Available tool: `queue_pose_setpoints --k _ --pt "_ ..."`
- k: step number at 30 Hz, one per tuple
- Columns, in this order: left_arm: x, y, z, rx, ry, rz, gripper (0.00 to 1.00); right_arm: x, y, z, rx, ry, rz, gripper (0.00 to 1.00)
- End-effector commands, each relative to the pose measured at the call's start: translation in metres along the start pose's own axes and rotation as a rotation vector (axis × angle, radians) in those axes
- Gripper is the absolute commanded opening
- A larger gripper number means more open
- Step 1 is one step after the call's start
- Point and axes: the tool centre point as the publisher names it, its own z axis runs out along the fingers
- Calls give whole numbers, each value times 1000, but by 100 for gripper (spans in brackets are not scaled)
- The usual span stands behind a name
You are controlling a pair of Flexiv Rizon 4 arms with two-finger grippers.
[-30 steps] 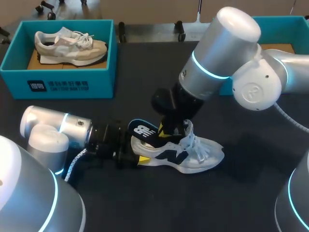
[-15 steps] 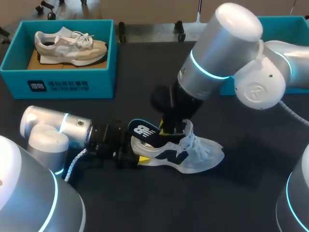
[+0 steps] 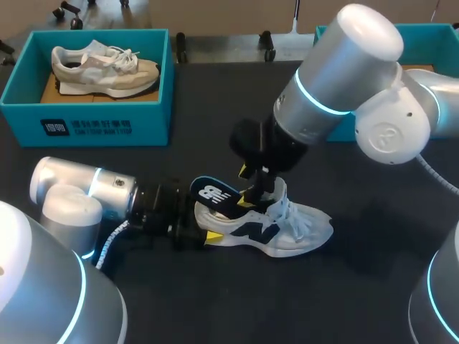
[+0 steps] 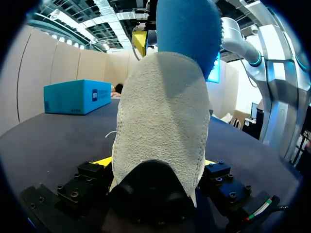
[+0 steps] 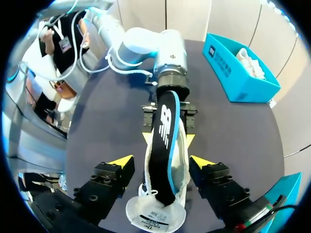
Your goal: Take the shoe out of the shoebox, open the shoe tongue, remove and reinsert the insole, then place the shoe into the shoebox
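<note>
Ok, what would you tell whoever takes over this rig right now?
Left hand: shut on the heel of the shoe, which lies on the table.
Right hand: open, straddling the insole.
Insole sticks up out of the heel opening, front end inside.
Done: shoe out of the shoebox.
Left: finish the insole step (out or in, cannot tell), then box the shoe.

Likely a robotics lab — left arm (image 3: 86, 188) and right arm (image 3: 337, 79) over a black table (image 3: 215, 308), teal shoebox (image 3: 86, 127).
</note>
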Motion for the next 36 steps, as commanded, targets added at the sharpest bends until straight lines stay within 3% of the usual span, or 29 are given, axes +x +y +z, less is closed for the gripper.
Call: queue_pose_setpoints --k 1,3,6,31,34,35,36 --pt "-4 5 0 -2 0 0 0 -5 3 13 2 20 29 68" --pt "-4 5 0 -2 0 0 0 -6 2 16 4 33 59 56" --pt "-4 5 0 -2 0 0 0 -7 0 20 -2 46 87 49" --pt "-4 5 0 -2 0 0 0 -3 -8 49 -79 90 202 45" --pt "-4 5 0 -2 0 0 0 -2 -6 51 -100 86 195 30" --pt "-4 5 0 -2 0 0 0 -1 -5 51 -101 85 194 6" --pt "-4 5 0 -2 0 0 0 -1 -4 51 -105 81 190 0"
